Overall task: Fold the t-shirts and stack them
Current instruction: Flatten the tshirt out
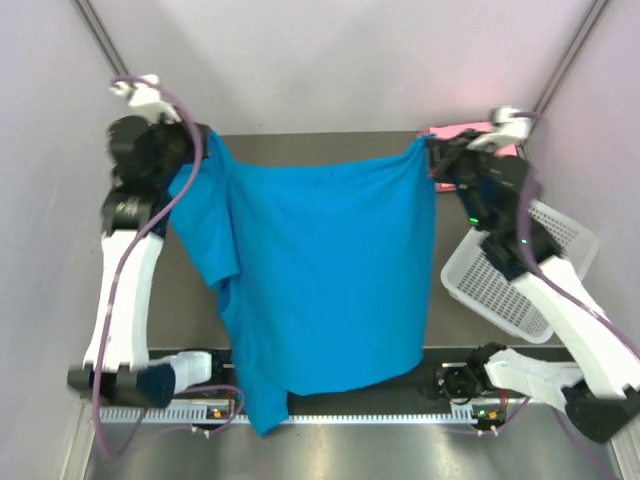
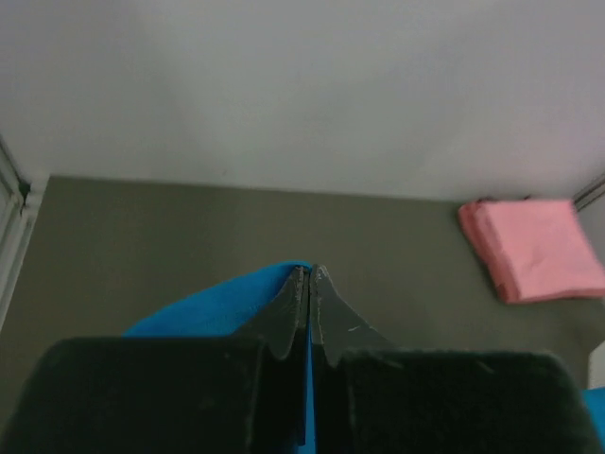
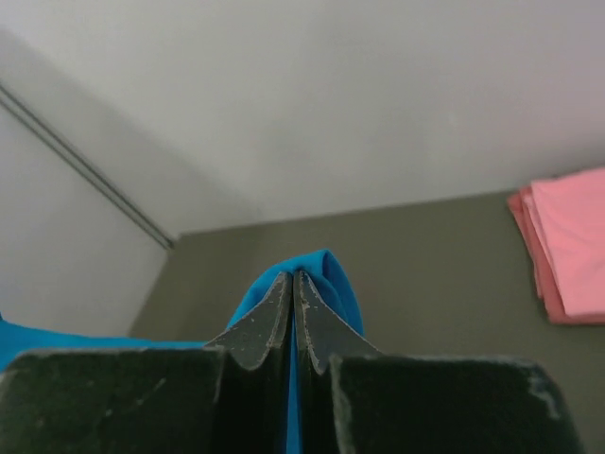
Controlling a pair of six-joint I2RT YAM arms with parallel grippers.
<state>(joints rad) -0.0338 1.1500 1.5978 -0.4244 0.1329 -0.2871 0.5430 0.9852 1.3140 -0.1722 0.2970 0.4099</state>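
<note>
The blue t-shirt [image 1: 320, 280] hangs spread in the air between both arms, its lower hem trailing over the table's near edge. My left gripper [image 1: 205, 148] is shut on its upper left corner; the cloth shows between the fingers in the left wrist view [image 2: 227, 303]. My right gripper [image 1: 430, 150] is shut on the upper right corner, with cloth bulging past the tips in the right wrist view [image 3: 331, 284]. A folded pink t-shirt stack [image 2: 534, 248] lies on the table at the far right corner. It also shows in the right wrist view [image 3: 567, 248] and partly in the top view [image 1: 465, 132].
A white perforated plastic basket [image 1: 500, 290] stands at the right, under the right arm. The grey table [image 1: 320, 145] is walled by white panels at the back and sides.
</note>
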